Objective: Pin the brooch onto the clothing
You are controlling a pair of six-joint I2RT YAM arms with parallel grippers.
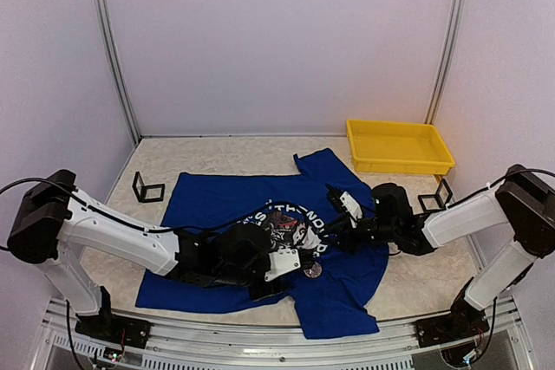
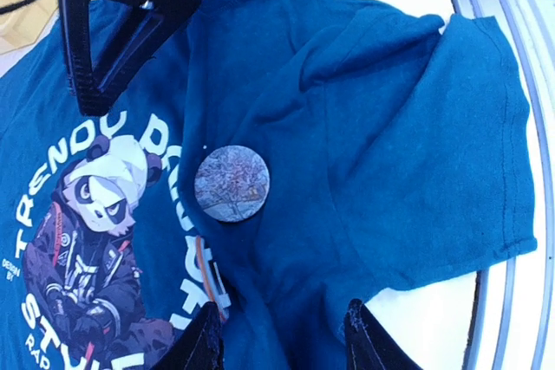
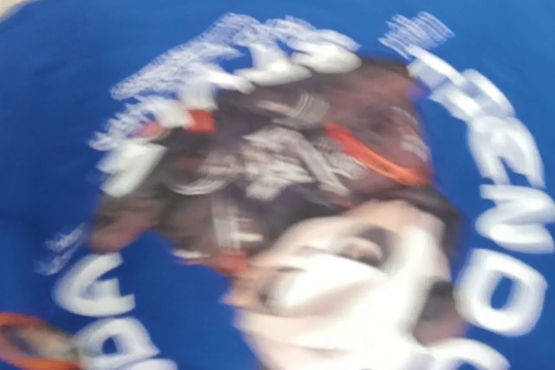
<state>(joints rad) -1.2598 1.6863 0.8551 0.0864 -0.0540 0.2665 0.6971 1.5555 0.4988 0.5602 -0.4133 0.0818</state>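
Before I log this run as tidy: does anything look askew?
The T-shirt lies rumpled and twisted, with folds near one sleeve. The round brooch rests at the edge of its print; pinned or loose, I cannot tell.

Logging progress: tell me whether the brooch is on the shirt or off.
On: the round brooch lies on the blue T-shirt beside the panda print. Whether it is pinned through, cannot tell.
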